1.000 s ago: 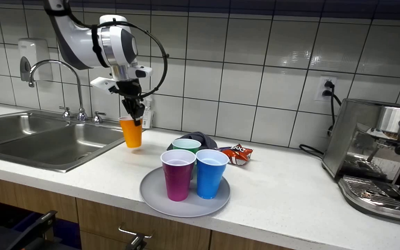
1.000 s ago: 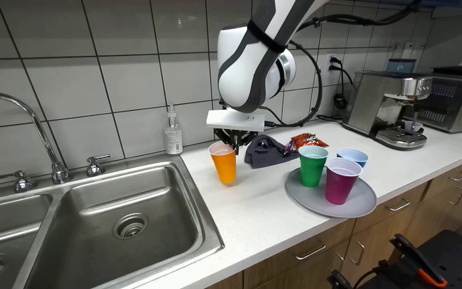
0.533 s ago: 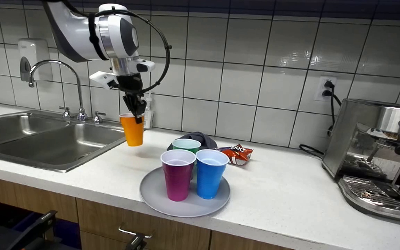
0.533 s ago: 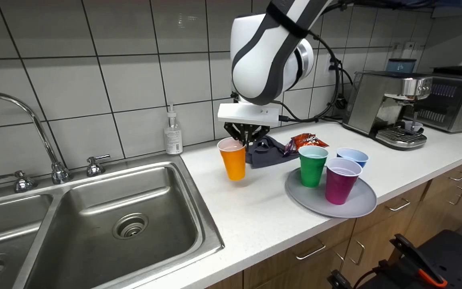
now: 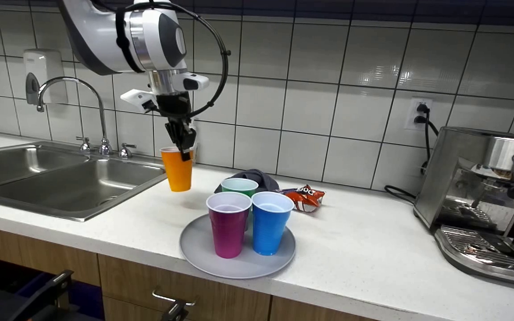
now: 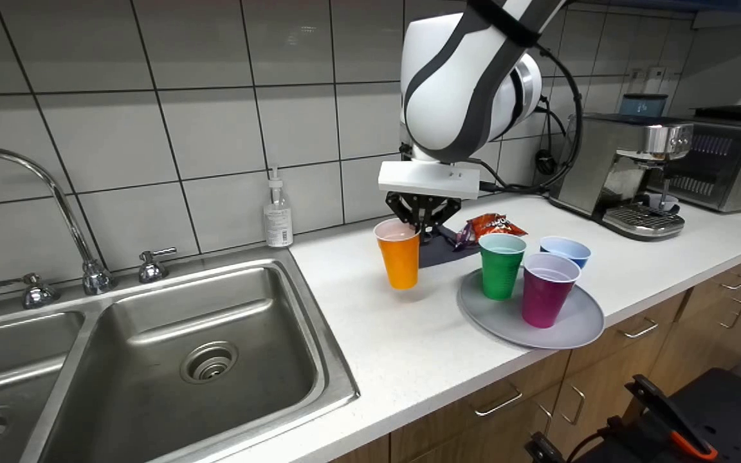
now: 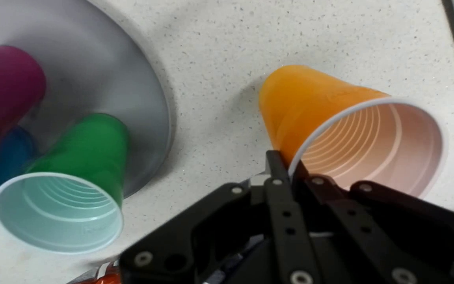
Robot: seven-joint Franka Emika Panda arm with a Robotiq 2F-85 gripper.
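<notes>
Orange cup (image 7: 309,94): hangs mouth up just above the white counter (image 5: 350,249), nearly upright, between the sink (image 6: 152,399) and the gray plate (image 5: 196,249).
Gripper (image 7: 289,167): points down, pinches the orange cup at its rim, with one finger inside the wall and one outside.
Gray plate: lies at the counter's front edge, apart from the orange cup; bears three upright cups.
Purple cup (image 5: 229,232): stands toward the front of the gray plate.
Blue cup (image 6: 565,249): stands next to the purple cup, mostly hidden behind it in an exterior view.
Green cup (image 6: 500,273): stands closest of the three to the orange cup.
Dark cloth (image 5: 263,180): lies bunched between the gray plate and the tiled wall (image 6: 300,128).
Snack bag (image 6: 493,225): lies just beside the dark cloth.
</notes>
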